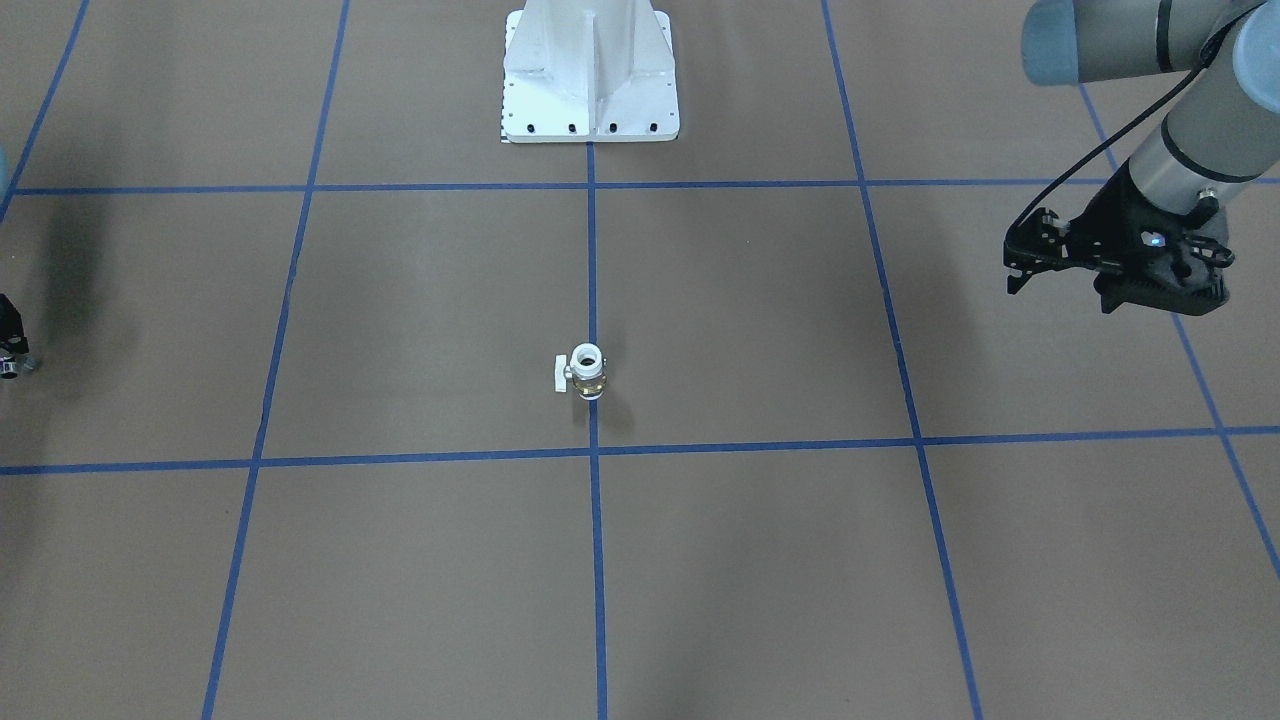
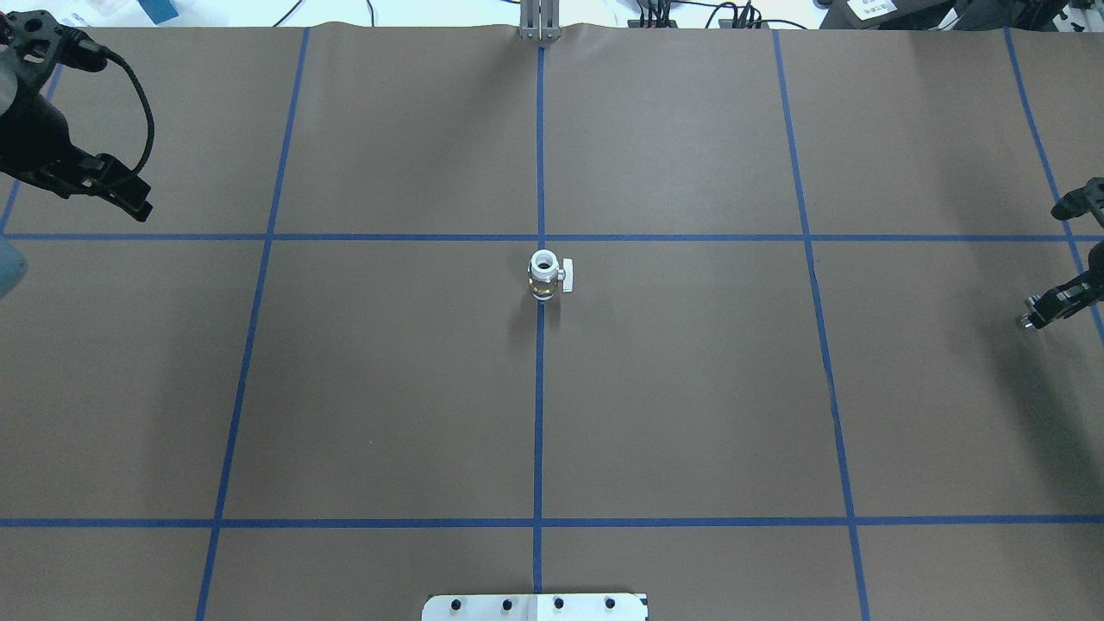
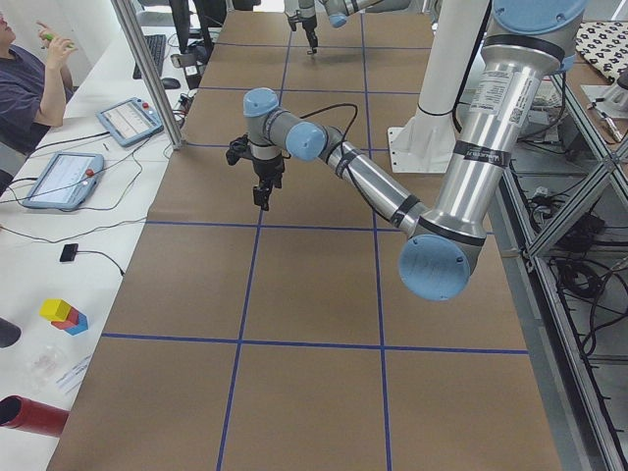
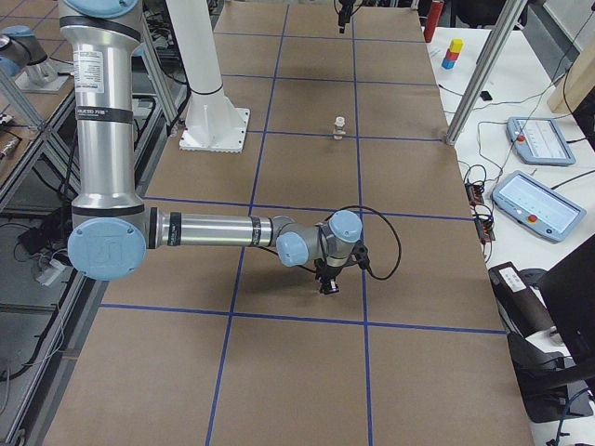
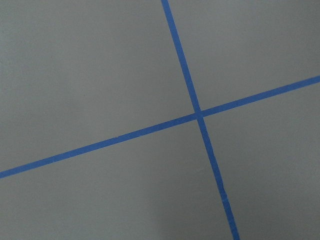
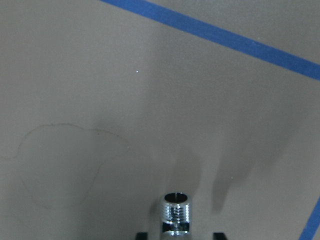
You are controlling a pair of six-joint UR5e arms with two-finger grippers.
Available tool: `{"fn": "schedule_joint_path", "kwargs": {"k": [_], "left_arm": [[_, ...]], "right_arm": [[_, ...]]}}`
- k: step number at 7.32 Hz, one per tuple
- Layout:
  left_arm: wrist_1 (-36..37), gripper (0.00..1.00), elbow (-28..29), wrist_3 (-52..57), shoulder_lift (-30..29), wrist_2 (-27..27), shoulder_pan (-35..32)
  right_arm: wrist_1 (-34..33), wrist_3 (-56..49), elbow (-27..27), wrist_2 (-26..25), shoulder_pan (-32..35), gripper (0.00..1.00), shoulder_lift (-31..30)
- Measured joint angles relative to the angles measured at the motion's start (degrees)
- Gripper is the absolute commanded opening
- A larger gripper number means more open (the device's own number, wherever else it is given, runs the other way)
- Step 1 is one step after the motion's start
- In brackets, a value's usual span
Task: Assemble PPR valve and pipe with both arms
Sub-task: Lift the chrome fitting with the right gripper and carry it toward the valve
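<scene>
Centrally, PPR valve [image 2: 545, 276] stood upright on table [image 2: 690, 388], right gripper [image 2: 1035, 316] about to clamp pipe [image 6: 175, 212] well apart, left gripper [image 2: 129, 195] wide open.

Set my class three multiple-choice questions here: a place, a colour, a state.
1. Where does the valve stand? A at the far edge; B on the middle blue line; C in a box.
2. What colour is its top ring? A red; B black; C white.
3. The pipe is: A between the right gripper's open fingers; B in the left gripper; C fitted in the valve.
Key: 1 B, the line runs under it; 2 C, seen from overhead; 3 A, the wrist view shows it not yet gripped.
</scene>
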Motion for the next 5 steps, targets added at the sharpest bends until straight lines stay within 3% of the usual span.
{"fn": "schedule_joint_path", "kwargs": {"k": [3,5], "left_arm": [[0.06,1.00,0.05,0.00,0.02,-0.06,0.01],[-0.05,1.00,0.04,0.08,0.09,-0.01,-0.23]], "right_arm": [[-0.19,-0.01,0.98,-0.49,0.21,0.00,0.54],[-4.49,0.32,3.97,0.05,1.82,0.00,3.05]]}}
